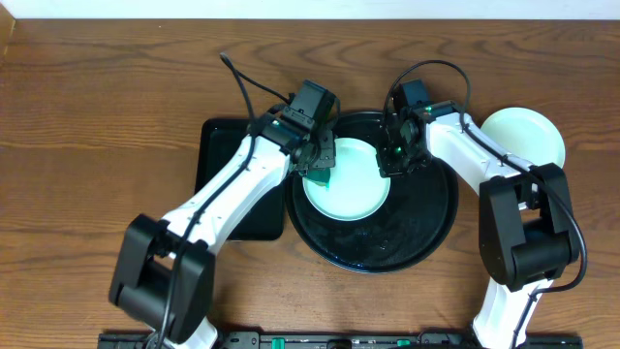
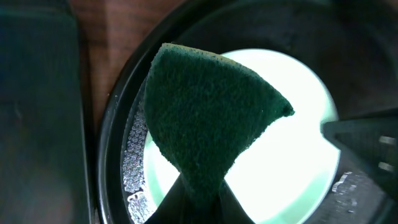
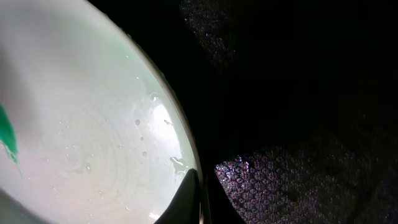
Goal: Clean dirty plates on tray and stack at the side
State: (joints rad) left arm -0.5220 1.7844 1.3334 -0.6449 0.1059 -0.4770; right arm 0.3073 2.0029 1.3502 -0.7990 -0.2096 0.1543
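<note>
A pale mint plate (image 1: 351, 184) lies in the left part of the round black tray (image 1: 426, 228). My left gripper (image 1: 316, 167) is shut on a dark green sponge (image 2: 208, 118), which rests over the plate's (image 2: 292, 168) left side. Pinching the plate's right rim (image 3: 186, 143) is my right gripper (image 1: 393, 163), with the edge between its fingertips (image 3: 200, 198). The plate's surface (image 3: 87, 124) looks wet, with water droplets. A second mint plate (image 1: 525, 138) sits on the table to the right of the tray.
A rectangular black tray (image 1: 225, 165) lies left of the round one, partly under my left arm. Soap foam covers the round tray's floor (image 3: 298, 180) beside the plate. Bare wooden table surrounds both trays.
</note>
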